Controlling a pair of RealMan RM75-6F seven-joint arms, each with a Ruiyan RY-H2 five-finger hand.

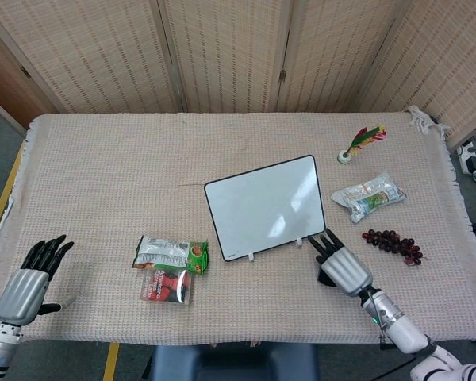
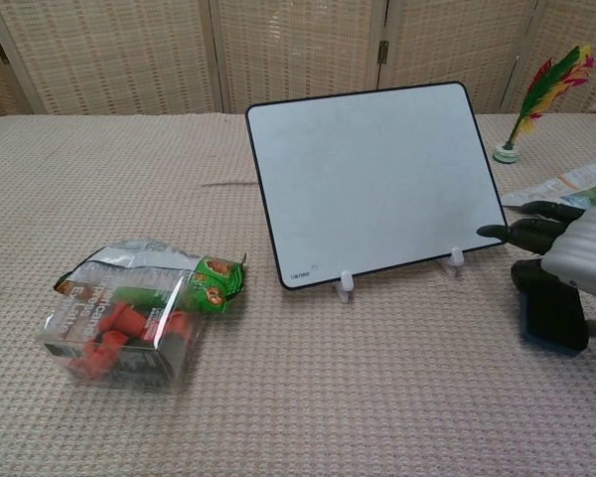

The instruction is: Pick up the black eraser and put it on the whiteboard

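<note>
At the lower left corner of the head view the left hand (image 1: 24,287) rests on the cloth with its fingers spread and nothing in them, well apart from the work. At the lower right of the frame the right hand (image 1: 343,266) lies over the black eraser (image 2: 553,316), which shows best at the right edge of the chest view: a dark block on the table, just under the hand's silver back, with the dark fingers (image 2: 524,233) stretched forward over it toward the board's lower right corner. Whether any finger or the thumb has closed on the eraser I cannot tell, since the palm hides the contact. This looks like the grasping step, with the lift not yet begun. The next move likely calls for the fingers to close around the block's sides, then a lift clear of the cloth. Just beyond the fingertips, mid-frame, stands the whiteboard (image 1: 264,206), tilted back on small white feet, so setting the eraser on its sloped face will need care against sliding.
</note>
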